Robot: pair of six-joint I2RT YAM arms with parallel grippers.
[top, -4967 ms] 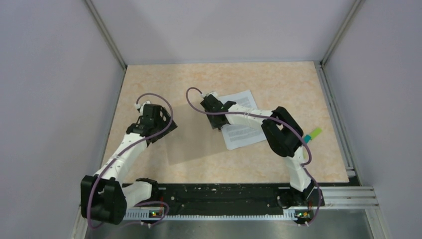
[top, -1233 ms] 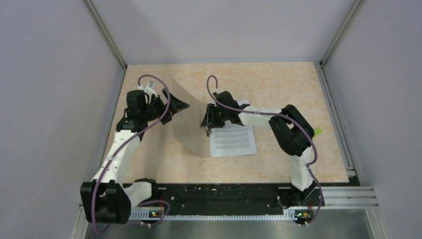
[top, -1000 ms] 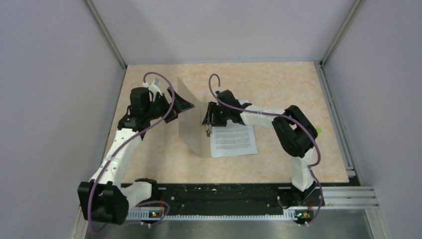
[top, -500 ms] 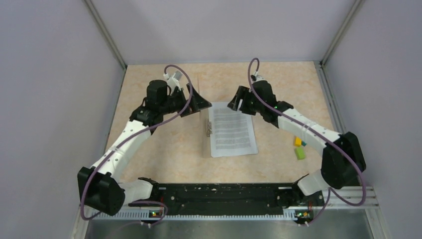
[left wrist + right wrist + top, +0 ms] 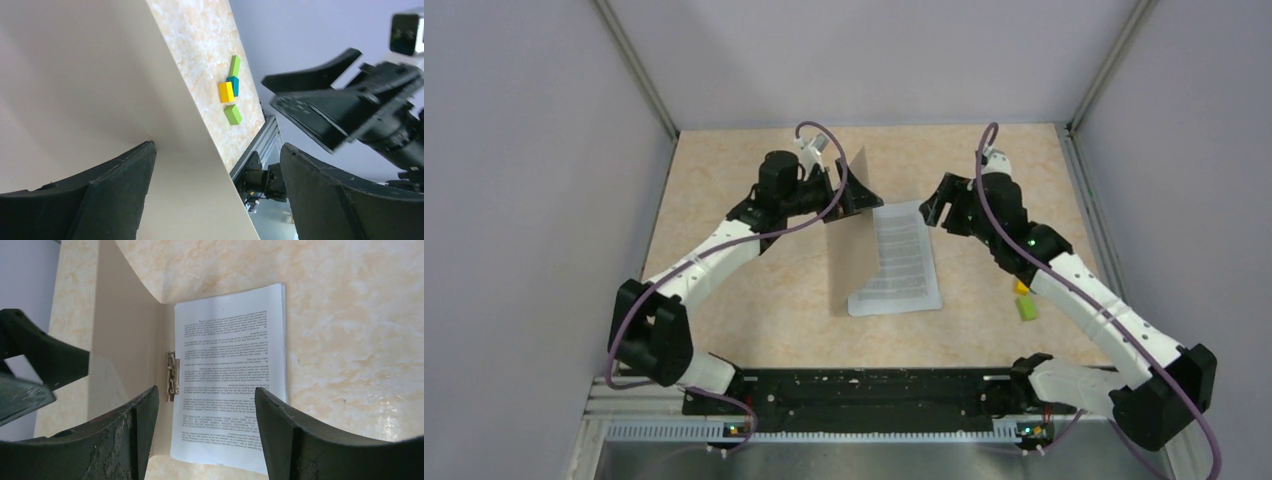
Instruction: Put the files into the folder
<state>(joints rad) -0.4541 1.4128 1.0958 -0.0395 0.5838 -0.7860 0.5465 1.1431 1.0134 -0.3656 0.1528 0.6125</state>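
Note:
The brown folder (image 5: pixel 854 250) lies open, its cover flap raised on edge and leaning right over the files (image 5: pixel 904 262), a stack of printed white sheets on the folder's lower half. My left gripper (image 5: pixel 856 195) is open at the flap's far top edge. In the left wrist view the flap (image 5: pixel 90 90) sits between the wide jaws (image 5: pixel 217 147) and rests against the left finger. My right gripper (image 5: pixel 936 212) is open and empty, raised just right of the files. The right wrist view shows the files (image 5: pixel 230 370), the folder's inside (image 5: pixel 130 340) and its metal clip (image 5: pixel 172 372).
Small green and yellow blocks (image 5: pixel 1024 300) lie on the table at the right, under the right forearm, and show in the left wrist view (image 5: pixel 230 92). Grey walls enclose the beige table (image 5: pixel 724 300) on three sides. A metal rail (image 5: pixel 1114 260) runs along the right edge.
The left gripper has swung the folder's flap up from flat and carried it rightwards over the files. The right gripper has let go of the files and pulled back to the right.

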